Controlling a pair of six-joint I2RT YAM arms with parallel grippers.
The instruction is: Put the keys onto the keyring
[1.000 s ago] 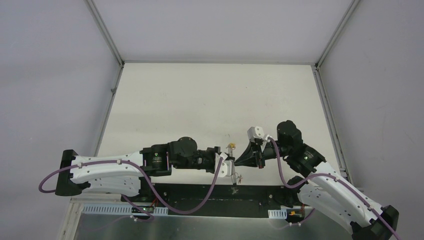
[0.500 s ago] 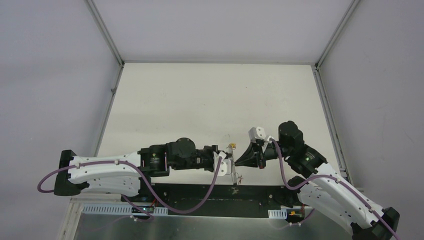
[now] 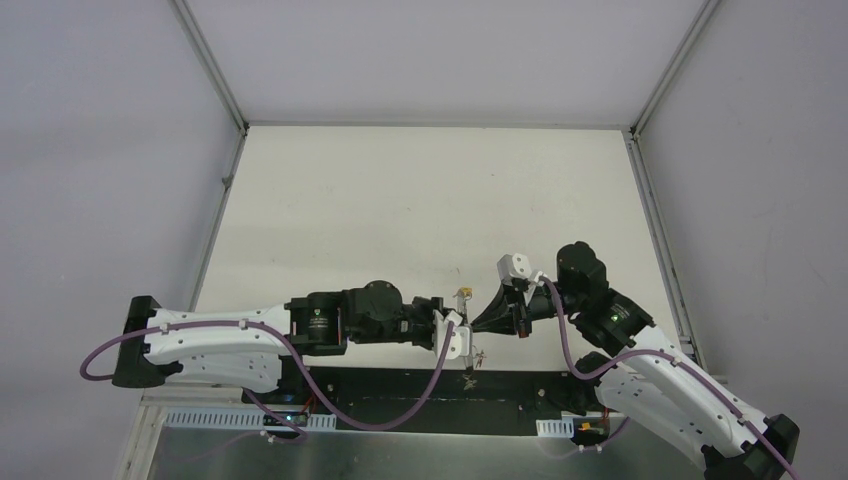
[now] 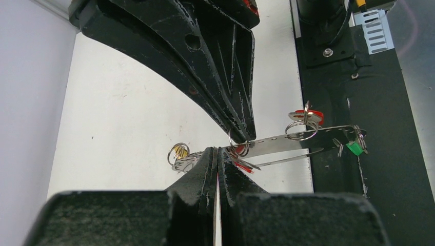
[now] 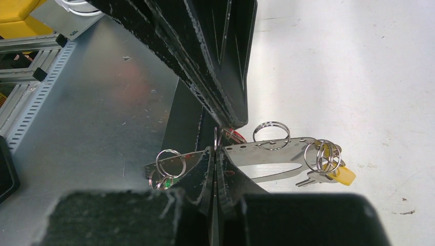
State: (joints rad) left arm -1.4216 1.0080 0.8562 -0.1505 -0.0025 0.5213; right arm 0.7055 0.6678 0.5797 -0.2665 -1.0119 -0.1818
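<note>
White worktop (image 3: 400, 200) from above: both arms meet at its near edge around the keyring (image 3: 467, 348). From my left wrist, my left end effector (image 4: 217, 152) is pressed together on the keyring, several keys (image 4: 305, 117) already strung. From my right wrist, my right end effector (image 5: 215, 152) pinches, I judge, a red-tagged key (image 5: 233, 136) by its loop; threading needs a fine slide.

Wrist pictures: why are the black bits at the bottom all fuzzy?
Left wrist view: the left gripper is very close to the lens, so its base blurs, while the keyring looks sharp and gleams. Right wrist view: the right gripper blurs likewise, and the table glares white.
</note>
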